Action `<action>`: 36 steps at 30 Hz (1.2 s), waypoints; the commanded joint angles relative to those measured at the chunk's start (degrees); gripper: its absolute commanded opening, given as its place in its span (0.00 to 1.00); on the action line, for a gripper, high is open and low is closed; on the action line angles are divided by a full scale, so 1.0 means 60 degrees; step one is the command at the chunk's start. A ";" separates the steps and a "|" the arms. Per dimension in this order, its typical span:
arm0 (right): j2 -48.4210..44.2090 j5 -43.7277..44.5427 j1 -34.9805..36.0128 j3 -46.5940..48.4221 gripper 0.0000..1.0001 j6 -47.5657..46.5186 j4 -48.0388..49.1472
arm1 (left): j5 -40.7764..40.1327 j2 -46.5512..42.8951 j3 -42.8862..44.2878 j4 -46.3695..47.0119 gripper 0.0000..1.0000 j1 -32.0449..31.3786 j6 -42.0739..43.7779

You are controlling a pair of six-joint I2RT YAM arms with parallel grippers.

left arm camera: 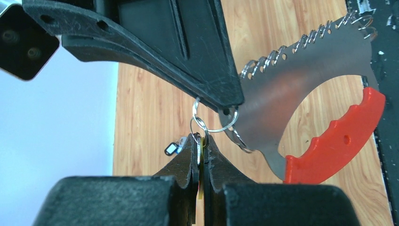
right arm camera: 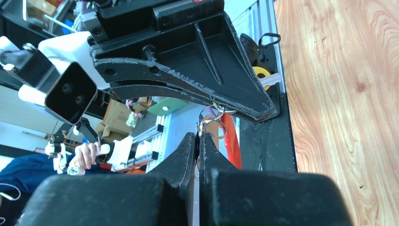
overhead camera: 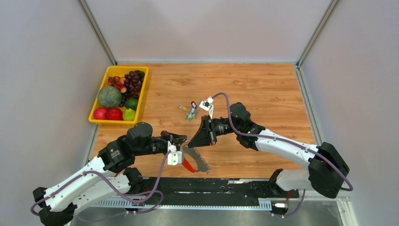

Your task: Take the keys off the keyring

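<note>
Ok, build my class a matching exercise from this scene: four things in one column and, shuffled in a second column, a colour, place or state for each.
Column one:
1. fruit tray
2. keyring handle
3. left gripper
4. small loose cluster

Column two:
A. lying loose, held by nothing
B. shut on a gold-coloured key
C. yellow, at the far left
D. red

Pairs: 1-C, 2-D, 3-B, 4-A
</note>
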 commanded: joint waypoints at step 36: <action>0.0160 0.1293 -0.0755 -0.1502 0.35 0.2688 0.4555 | 0.0023 -0.0061 -0.0645 0.0494 0.00 0.0088 -0.0264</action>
